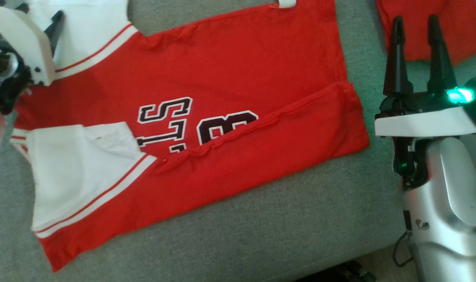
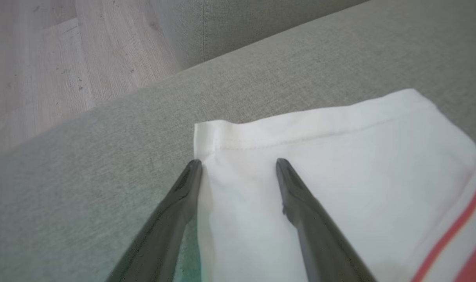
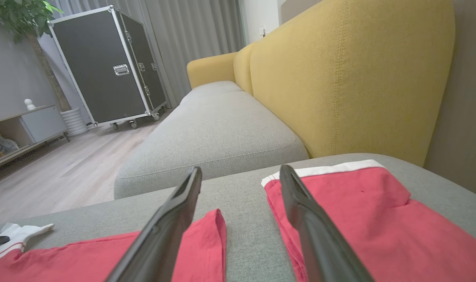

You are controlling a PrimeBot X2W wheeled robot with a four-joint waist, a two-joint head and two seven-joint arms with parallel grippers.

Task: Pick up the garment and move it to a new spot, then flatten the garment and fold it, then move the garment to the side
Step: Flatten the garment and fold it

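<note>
Garment (image 1: 222, 78) on sofa seat (image 1: 281, 235); second garment (image 1: 463, 27) to its right

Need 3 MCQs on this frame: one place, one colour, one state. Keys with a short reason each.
1. The left gripper has its tips over:
A) the black lettering
B) a white sleeve
C) the wooden floor

2. The body of the jersey is:
A) red
B) yellow
C) grey

3. The right gripper is:
A) shut on the jersey
B) shut on a sleeve
C) open, holding nothing

Key:
1 B, its wrist view shows white cloth under the tips.
2 A, the cloth is red apart from the sleeves.
3 C, its jaws stand apart with nothing between them.
</note>
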